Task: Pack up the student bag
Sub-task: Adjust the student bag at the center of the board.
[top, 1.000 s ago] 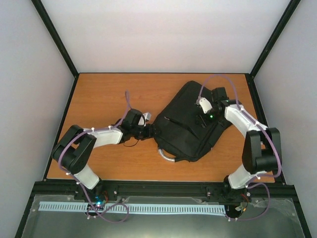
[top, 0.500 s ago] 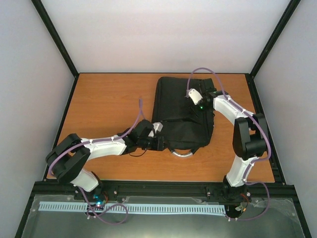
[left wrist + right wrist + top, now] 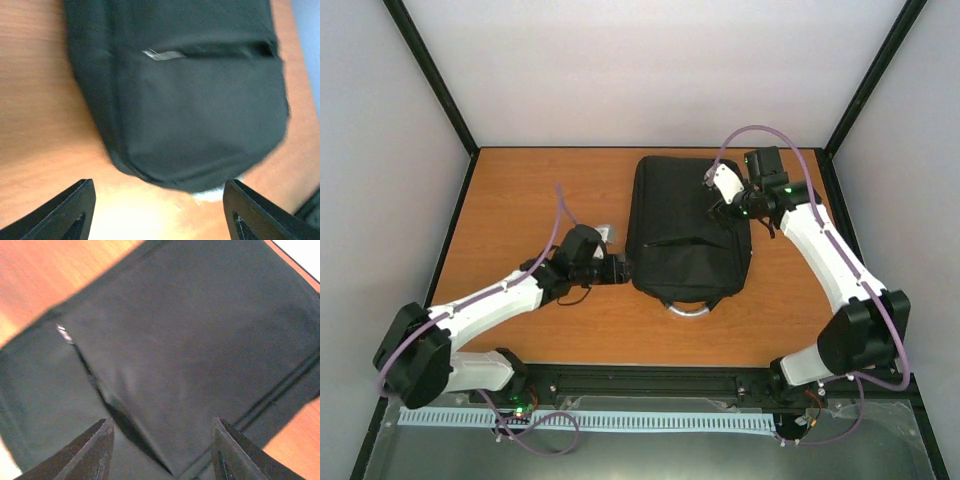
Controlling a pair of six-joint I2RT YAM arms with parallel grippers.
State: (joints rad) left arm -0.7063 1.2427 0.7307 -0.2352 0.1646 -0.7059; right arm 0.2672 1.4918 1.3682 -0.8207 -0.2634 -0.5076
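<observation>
The student bag (image 3: 685, 225) is a large black backpack lying flat and square on the wooden table, its grey loop handle (image 3: 688, 309) at the near end. My left gripper (image 3: 619, 268) stands open just off the bag's near left corner. In the left wrist view its gripper (image 3: 160, 215) has only bare table between the fingers, with the bag (image 3: 190, 100) a little ahead. My right gripper (image 3: 732, 212) hovers open over the bag's right side. In the right wrist view that gripper (image 3: 162, 450) spreads above the black fabric (image 3: 190, 330) beside a dark zip slit (image 3: 102, 390).
The wooden table (image 3: 520, 200) is bounded by black frame rails (image 3: 650, 378) at the near edge and sides, with white walls behind. A grey zip pull (image 3: 162, 54) lies on the bag's front.
The bag has swung from a diagonal lie to straight. My left gripper has let go of its near left corner and risen. My right gripper has risen.
</observation>
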